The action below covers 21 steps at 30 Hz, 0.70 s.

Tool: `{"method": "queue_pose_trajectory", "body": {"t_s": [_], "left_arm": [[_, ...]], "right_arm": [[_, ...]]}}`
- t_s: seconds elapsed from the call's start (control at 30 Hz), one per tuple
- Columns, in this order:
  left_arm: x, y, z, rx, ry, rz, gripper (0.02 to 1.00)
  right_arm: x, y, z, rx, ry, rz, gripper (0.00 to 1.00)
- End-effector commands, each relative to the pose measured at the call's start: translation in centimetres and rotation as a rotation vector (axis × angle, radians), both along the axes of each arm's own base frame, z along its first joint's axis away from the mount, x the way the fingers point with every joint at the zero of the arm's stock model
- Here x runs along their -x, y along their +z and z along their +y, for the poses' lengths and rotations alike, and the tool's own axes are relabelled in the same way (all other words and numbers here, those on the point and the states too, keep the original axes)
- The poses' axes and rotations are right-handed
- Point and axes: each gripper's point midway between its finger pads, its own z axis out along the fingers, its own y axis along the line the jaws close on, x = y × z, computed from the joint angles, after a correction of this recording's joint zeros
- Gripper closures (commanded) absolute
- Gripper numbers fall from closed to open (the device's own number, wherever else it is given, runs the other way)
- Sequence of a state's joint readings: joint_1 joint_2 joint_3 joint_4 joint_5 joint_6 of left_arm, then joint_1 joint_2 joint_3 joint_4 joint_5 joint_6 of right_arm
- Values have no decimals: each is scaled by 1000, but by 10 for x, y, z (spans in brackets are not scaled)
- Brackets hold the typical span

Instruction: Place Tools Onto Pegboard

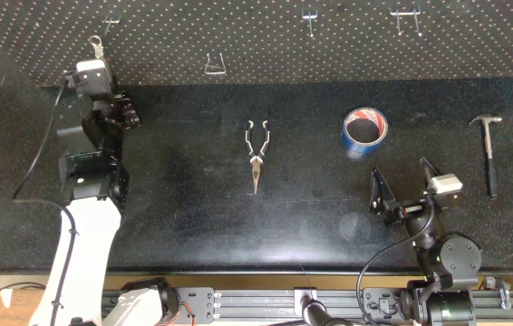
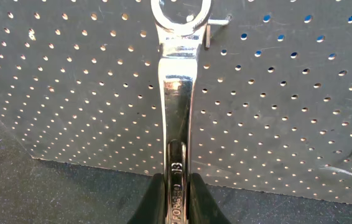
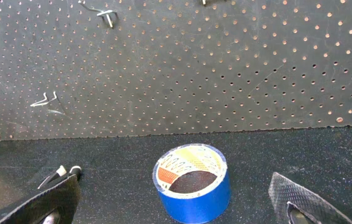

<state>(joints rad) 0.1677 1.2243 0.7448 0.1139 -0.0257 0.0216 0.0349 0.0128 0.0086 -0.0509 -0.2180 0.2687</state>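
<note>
My left gripper point(image 2: 176, 193) is shut on a chrome wrench point(image 2: 177, 106), held upright against the pegboard point(image 2: 70, 81). The wrench's ring end point(image 2: 180, 12) sits just beside a metal hook point(image 2: 216, 25). From above, the left gripper point(image 1: 102, 81) is at the board's lower left and the wrench tip point(image 1: 97, 43) points up it. My right gripper point(image 3: 176, 208) is open and well above the mat, facing a roll of blue tape point(image 3: 191, 182). Pliers point(image 1: 256, 152) lie mid-mat, the tape point(image 1: 364, 131) to their right, and a hammer point(image 1: 488, 149) at far right.
Wire hooks hang on the pegboard: one point(image 1: 215, 64) at centre left, one point(image 1: 310, 18) at upper centre, one point(image 1: 406, 18) at upper right. The black mat point(image 1: 184, 208) has free room around the tools. The table's front edge runs along the arm bases.
</note>
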Motion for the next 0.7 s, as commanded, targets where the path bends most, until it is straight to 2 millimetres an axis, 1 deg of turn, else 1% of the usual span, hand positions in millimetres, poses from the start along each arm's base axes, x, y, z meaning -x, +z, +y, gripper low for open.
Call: {"method": "queue_pose_trajectory", "body": {"t_s": [0.03, 0.17, 0.37, 0.7], "left_arm": [[-8, 17, 3, -19, -2, -43, 991], [-12, 9, 3, -16, -5, -28, 991], [-18, 8, -2, -6, -37, -41, 991], [-33, 5, 1, -5, -36, -35, 991]], "right_arm": [[1, -1, 2, -11, 7, 1, 5], [1, -1, 2, -11, 7, 1, 5], [1, -1, 2, -11, 7, 1, 5], [1, -1, 2, -11, 7, 1, 5]]}}
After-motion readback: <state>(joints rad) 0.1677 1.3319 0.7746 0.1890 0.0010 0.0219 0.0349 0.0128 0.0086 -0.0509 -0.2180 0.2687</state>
